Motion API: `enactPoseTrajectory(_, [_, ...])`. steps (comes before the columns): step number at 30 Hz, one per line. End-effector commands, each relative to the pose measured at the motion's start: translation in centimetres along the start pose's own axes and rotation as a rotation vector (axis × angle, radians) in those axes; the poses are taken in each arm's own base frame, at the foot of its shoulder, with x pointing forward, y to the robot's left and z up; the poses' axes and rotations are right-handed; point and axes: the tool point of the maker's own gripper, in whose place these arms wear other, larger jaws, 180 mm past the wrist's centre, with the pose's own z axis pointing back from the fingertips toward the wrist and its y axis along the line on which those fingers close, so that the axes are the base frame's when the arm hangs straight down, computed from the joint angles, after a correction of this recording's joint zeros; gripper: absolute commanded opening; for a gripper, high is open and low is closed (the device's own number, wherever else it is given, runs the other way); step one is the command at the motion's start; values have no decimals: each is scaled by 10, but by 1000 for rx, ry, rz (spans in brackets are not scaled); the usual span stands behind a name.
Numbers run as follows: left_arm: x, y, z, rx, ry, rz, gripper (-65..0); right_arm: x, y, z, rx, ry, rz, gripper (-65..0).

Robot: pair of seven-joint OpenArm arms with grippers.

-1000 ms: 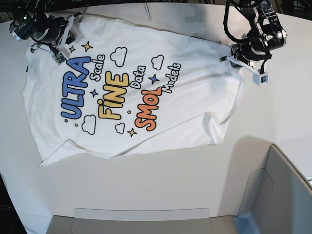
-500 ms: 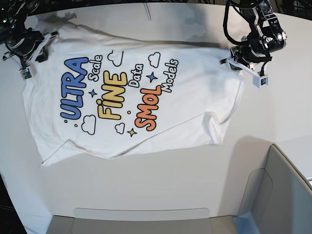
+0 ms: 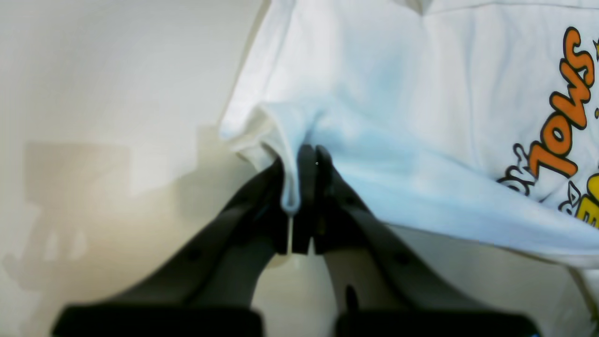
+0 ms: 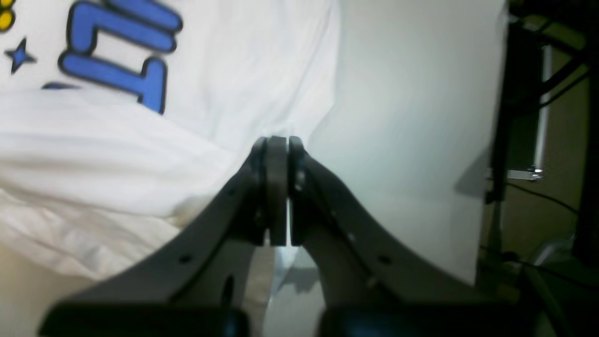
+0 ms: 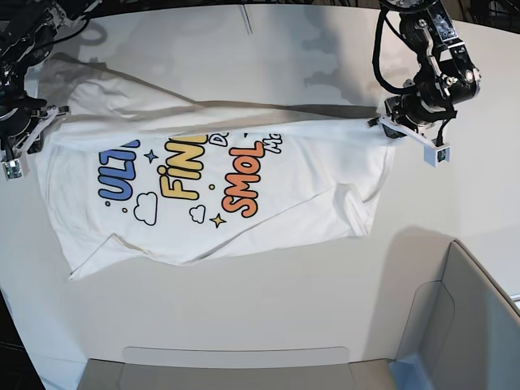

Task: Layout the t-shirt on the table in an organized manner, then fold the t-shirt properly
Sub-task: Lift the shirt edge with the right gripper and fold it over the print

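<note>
The scene is brightly and evenly lit from above. Soft shadows are cast on the counter (image 5: 268, 309) beneath and beside the jaws. In both wrist views the jaws are blurred, and cloth beyond them is softly focused.

So the only readable stuff is the print on the t-shirt (image 5: 268, 203): yellow "FIN", its end hidden, and orange "SMOL" are both clear from the base view. The blue word only shows "ULT", its top tucked under a fold. Left wrist view catches "SMOL" sideways. The small black script above can't be read.
</note>
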Motion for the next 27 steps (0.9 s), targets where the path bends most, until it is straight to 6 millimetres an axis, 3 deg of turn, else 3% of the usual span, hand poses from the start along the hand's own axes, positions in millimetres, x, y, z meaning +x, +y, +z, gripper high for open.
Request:
enactPoseTrajectory(1, [17, -4, 1, -10, -41, -6, -650, 9, -7, 2, -27, -17, 32, -650])
enactPoseTrajectory(9, [41, -13, -5, -38, -73, 4, -650, -5, -4, -20, -9, 70, 4, -650])
enactPoseTrajectory(13, [57, -15, -2, -39, -103, -18, -650, 1, -6, -20, -21, 65, 1, -650])
enactPoseTrajectory(16, [47, -25, -18, -61, -40, -42, -650, 3, -5, -25, -8, 63, -15, -650])
enactPoseTrajectory(20, [51, -26, -36, -7, 9, -110, -650, 5, -3, -37, 24, 70, -45, -650])
enactPoseTrajectory(27, [72, -32, -35, 32, -28, -161, -650, 14, -13, -39, -11, 74, -53, -650])
